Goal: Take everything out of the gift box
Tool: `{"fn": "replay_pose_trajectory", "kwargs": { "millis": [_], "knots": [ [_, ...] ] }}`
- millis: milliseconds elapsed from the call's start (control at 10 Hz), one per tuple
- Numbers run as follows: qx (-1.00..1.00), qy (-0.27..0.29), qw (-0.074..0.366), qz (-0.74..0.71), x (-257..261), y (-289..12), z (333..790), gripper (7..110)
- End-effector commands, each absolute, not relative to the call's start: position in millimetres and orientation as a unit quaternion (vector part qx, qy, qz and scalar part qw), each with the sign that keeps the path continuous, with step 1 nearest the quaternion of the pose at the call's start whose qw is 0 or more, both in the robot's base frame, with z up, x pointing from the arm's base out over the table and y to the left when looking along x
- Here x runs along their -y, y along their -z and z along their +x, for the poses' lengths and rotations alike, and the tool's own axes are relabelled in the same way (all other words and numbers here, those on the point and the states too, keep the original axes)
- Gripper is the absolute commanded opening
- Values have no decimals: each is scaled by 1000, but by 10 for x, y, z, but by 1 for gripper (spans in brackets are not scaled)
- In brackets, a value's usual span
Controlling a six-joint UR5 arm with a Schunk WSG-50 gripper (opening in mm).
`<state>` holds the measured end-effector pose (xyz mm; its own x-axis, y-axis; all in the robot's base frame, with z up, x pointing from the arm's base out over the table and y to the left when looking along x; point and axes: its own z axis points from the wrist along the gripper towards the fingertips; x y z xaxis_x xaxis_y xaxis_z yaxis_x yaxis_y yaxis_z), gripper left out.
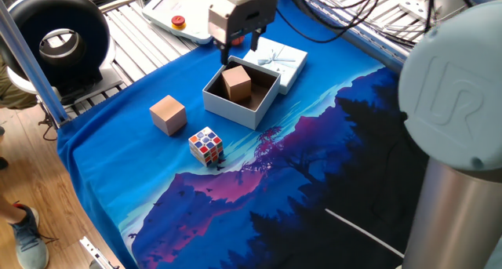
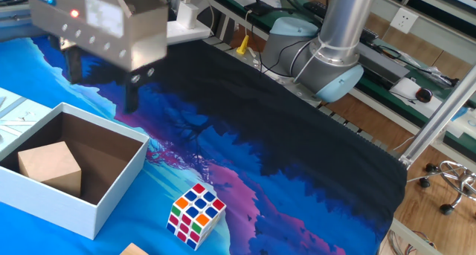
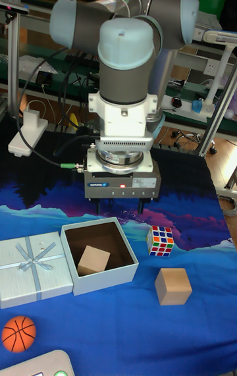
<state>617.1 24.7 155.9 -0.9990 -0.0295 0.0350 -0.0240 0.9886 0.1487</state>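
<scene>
The gift box (image 1: 228, 109) (image 2: 68, 204) (image 3: 106, 278) sits open on the blue cloth. Inside it lies the brownish-tan wooden cube (image 1: 235, 82) (image 2: 49, 168) (image 3: 94, 260), tilted against a corner. The multicoloured puzzle cube (image 1: 206, 145) (image 2: 195, 214) (image 3: 160, 241) stands outside on the cloth, just beside the box. My gripper (image 1: 238, 47) (image 2: 104, 81) (image 3: 119, 208) hangs above the box's far edge, open, with nothing between its fingers.
The ribboned lid (image 1: 278, 60) (image 3: 33, 269) lies flat against the box. A paler plain cube (image 1: 168, 114) (image 3: 174, 286) rests on the cloth near the puzzle cube. A small basketball (image 3: 18, 333) lies near the front edge. A white panel with a red button (image 1: 179, 21) sits behind.
</scene>
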Motion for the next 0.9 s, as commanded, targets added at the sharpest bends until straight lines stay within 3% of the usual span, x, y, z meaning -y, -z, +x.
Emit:
{"fn": "replay_pose_trajectory", "kwargs": {
  "millis": [0, 100, 200, 300, 400, 600, 700, 800],
  "knots": [
    [997, 76, 12, 4, -343, -1581, 6297, 22],
    [998, 48, 26, 14, -179, -1598, 6208, 22],
    [997, 37, 48, 45, -110, -1640, 6067, 44],
    [997, 5, 53, 61, 53, -1659, 6023, 44],
    [998, 14, 46, 50, 0, -1661, 6046, 66],
    [999, 22, 23, 21, -69, -1648, 6155, 66],
    [999, 25, 16, 18, -94, -1649, 6187, 22],
    [999, 26, 15, 14, -102, -1656, 6186, 22]
  ]
}}
